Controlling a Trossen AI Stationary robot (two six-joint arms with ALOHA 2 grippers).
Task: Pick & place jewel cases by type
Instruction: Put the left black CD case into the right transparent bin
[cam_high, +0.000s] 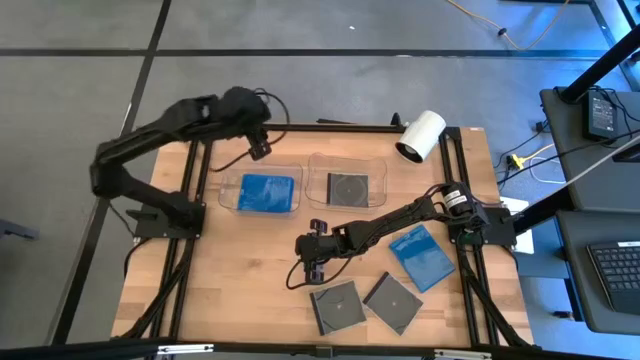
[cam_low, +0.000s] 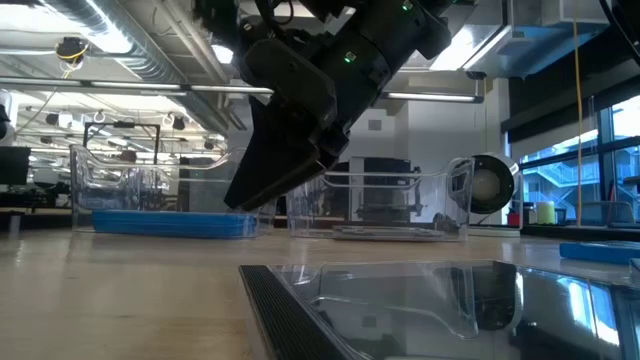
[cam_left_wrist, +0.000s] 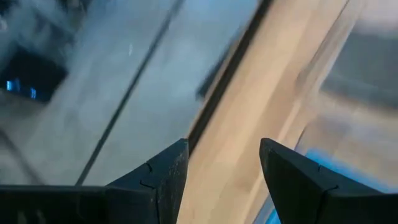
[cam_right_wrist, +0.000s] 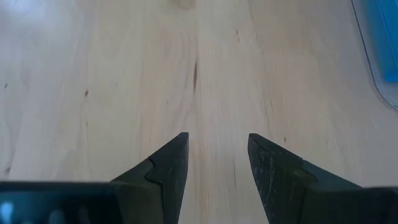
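Observation:
Two clear trays stand at the table's far side. The left tray (cam_high: 228, 190) holds a blue jewel case (cam_high: 267, 192), lying flat; the right tray (cam_high: 378, 182) holds a dark jewel case (cam_high: 348, 188). Another blue case (cam_high: 422, 256) and two dark cases (cam_high: 337, 305) (cam_high: 393, 300) lie flat on the wood near the front right. My left gripper (cam_high: 260, 150) (cam_left_wrist: 224, 146) hangs open above the left tray's far edge, with nothing between its fingers. My right gripper (cam_high: 308, 272) (cam_right_wrist: 217, 137) stands open over bare wood at mid-table, left of the loose cases.
A white cylinder (cam_high: 420, 135) lies at the table's far edge, right of the trays. Dark rails (cam_high: 188, 250) run along the table's left and right sides. Bare wood (cam_high: 240, 270) spreads across the front left.

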